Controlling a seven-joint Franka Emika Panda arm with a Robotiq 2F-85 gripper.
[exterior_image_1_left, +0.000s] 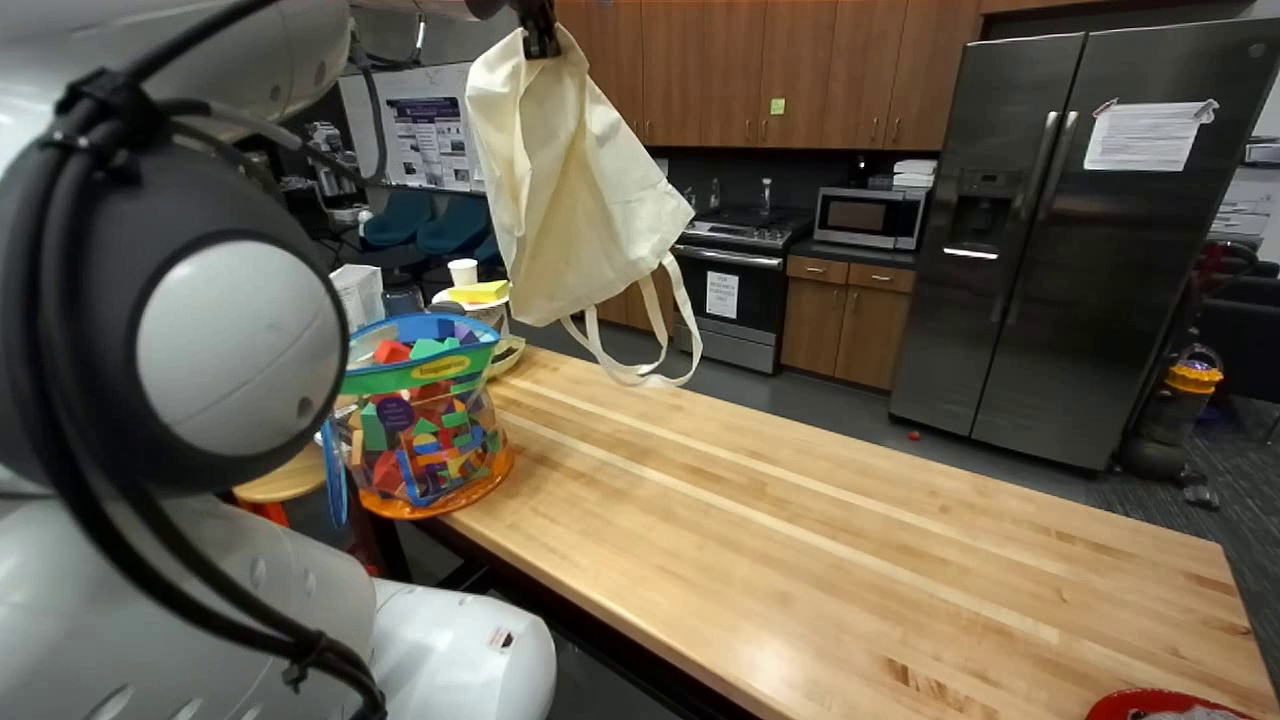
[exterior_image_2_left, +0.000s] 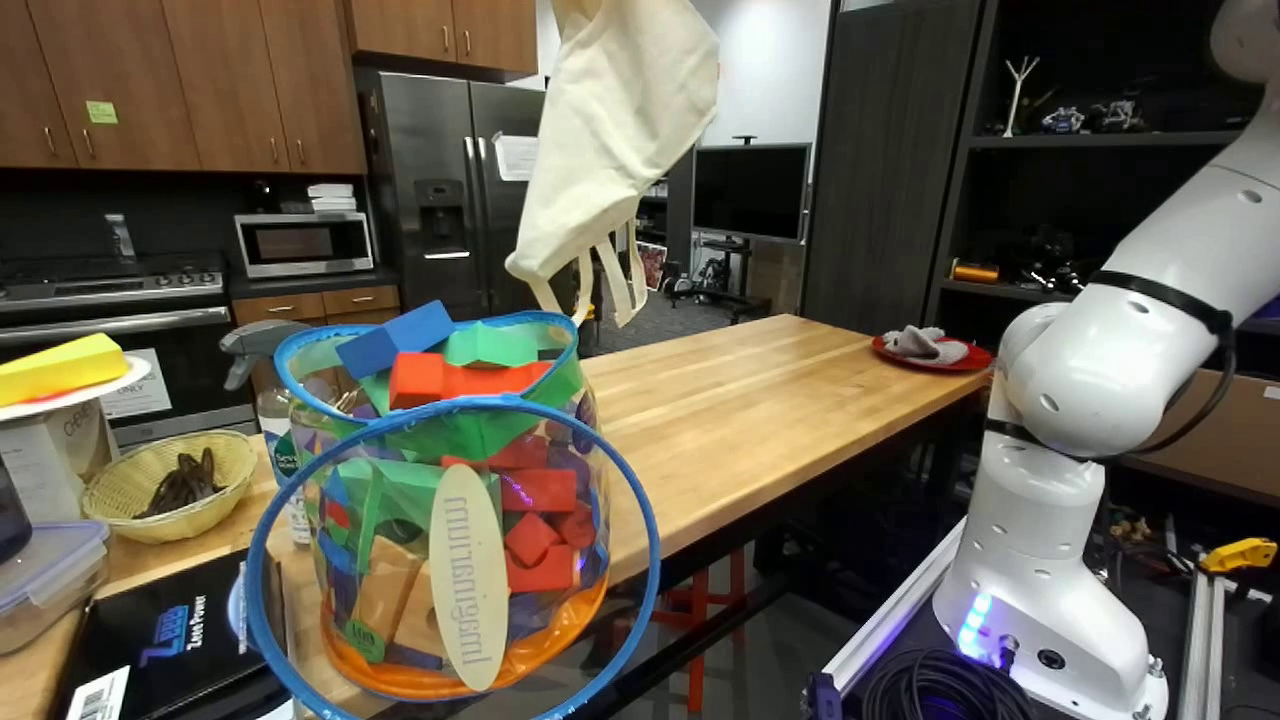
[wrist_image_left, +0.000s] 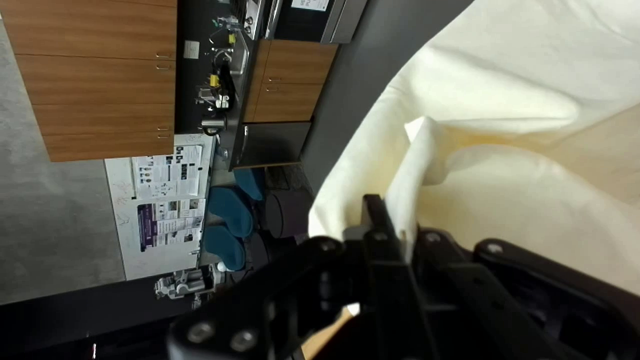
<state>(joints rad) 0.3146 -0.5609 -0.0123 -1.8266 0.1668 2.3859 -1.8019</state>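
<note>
In an exterior view, left to right: block tub (exterior_image_1_left: 395, 379), below and left of gripper (exterior_image_1_left: 541, 50); gripper, clamped on canvas bag (exterior_image_1_left: 575, 190); canvas bag, hanging beneath it, lift seemingly done, release not yet; tabletop (exterior_image_1_left: 850, 570), lower right.

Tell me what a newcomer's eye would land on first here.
Most likely the cream cloth bag, hanging upside down from the gripper, higher than the wooden table. Then perhaps the clear tub packed with colourful blocks, standing at the table's edge. The red plate with its grey cloth, on the table away from the tub, might come third.
</note>
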